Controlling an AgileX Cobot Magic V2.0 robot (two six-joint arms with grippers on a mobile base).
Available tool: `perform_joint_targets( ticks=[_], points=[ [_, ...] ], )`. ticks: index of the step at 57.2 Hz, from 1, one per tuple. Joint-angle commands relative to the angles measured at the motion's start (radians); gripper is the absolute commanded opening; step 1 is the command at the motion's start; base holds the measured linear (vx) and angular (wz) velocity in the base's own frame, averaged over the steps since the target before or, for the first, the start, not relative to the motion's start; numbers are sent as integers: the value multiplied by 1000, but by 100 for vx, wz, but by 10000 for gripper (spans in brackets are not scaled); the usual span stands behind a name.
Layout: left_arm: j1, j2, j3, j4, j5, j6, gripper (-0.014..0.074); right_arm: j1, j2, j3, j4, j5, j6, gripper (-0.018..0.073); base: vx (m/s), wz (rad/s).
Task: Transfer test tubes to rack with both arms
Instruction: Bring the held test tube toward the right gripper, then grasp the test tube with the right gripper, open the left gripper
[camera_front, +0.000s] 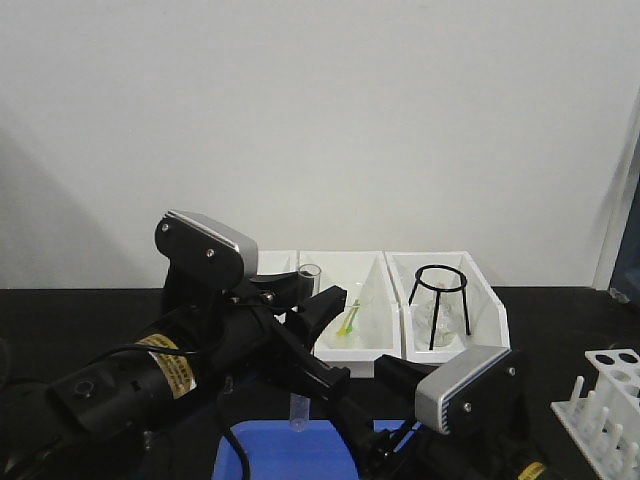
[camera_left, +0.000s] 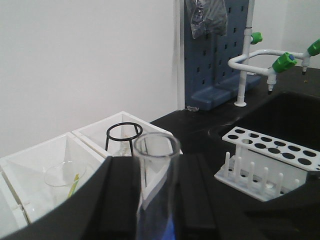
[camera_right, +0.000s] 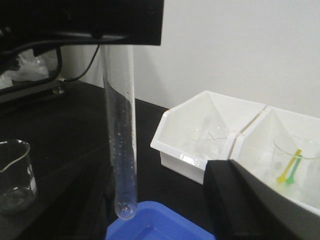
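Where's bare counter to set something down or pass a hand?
Bare counter between the right bin and the rack, and between the beaker and the left bin. Crowded at centre: both arms over the blue tray, left gripper holding a test tube.

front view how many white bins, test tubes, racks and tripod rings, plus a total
white bins: 3
test tube: 1
rack: 1
tripod ring: 1
total: 6

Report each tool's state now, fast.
Left tool: closed on an upright test tube.
Right tool: open and empty.
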Motion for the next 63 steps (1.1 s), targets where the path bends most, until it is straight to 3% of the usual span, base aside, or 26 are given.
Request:
perform_joint_targets(
  ticks=[1, 17, 37, 63],
  points=[
    [-7, -34, -40, -1, -93, -15, -20, 0, 3, -33, -47, -164, 38, 442, 0, 0],
    [-44, -34, -40, 7, -81, -14, -20, 0, 79, -33, -86, -303, 82, 442, 0, 0],
    [-100, -34, -39, 8, -1, -10, -20, 0, 79, -33, -85, -309, 82, 442, 0, 0],
    [-103, -34, 11, 6, -40, -6, -20, 0, 79, -33, -81, -309, 82, 421, 0, 0]
  ],
)
